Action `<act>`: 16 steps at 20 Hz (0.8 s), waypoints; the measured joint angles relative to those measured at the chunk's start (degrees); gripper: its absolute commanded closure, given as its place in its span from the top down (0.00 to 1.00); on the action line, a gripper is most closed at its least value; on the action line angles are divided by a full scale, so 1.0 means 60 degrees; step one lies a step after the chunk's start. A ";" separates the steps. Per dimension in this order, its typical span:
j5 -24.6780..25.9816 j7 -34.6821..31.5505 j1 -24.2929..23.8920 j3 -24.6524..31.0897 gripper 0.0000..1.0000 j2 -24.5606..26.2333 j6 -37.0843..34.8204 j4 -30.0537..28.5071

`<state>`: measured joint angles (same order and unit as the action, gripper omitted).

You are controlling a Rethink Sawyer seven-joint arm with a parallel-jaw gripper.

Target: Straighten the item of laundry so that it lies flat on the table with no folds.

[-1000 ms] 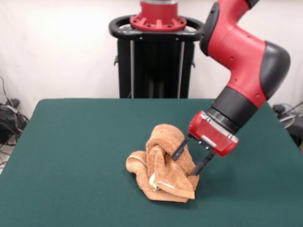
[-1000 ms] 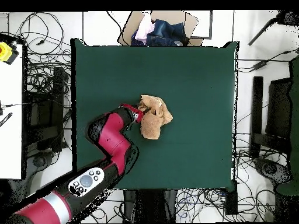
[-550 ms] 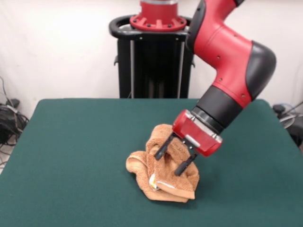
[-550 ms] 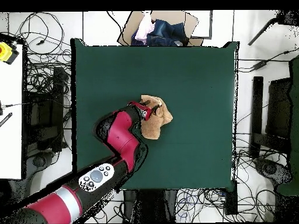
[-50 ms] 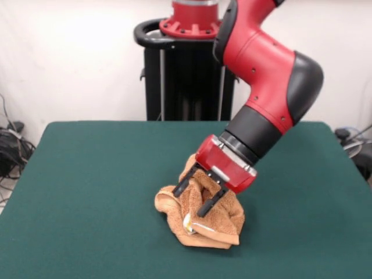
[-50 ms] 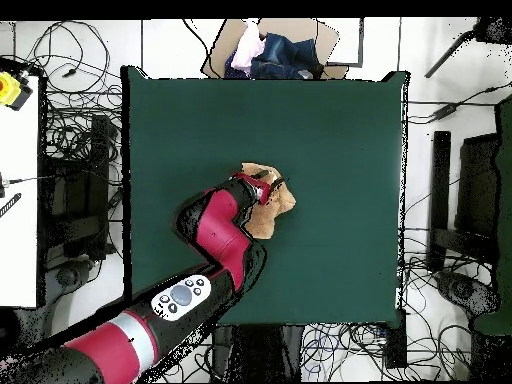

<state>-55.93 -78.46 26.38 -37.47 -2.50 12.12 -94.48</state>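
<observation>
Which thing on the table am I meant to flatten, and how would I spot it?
Start from the big green table; a little right of its middle, toward the camera in the front view, lies a crumpled orange-tan towel. The open tool hangs right over it. It is the only cloth on the table, bunched in folds.

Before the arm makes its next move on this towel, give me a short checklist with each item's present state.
1. Towel lying flat: not ok, bunched in a folded heap.
2. Gripper over the towel: ok, at the heap's top.
3. Fingers open: ok, clearly spread apart.
4. Cloth caught between the fingers: no, none is gripped.
5. Free table around the heap for spreading: ok, green surface bare on all sides.
6. White label in sight: ok, at the heap's front.
</observation>
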 measured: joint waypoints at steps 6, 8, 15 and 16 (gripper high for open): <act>0.0590 -0.0012 -0.0329 0.0234 1.00 -0.0043 0.0075 0.0000; 0.0832 -0.0012 -0.0473 0.0396 1.00 -0.0091 0.0127 -0.0001; 0.1832 -0.0017 -0.1140 0.1087 1.00 -0.0485 0.0422 -0.0002; 0.1975 -0.0020 -0.1246 0.1194 1.00 -0.0548 0.0480 -0.0002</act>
<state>-44.08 -78.58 18.90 -30.31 -5.79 15.00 -94.50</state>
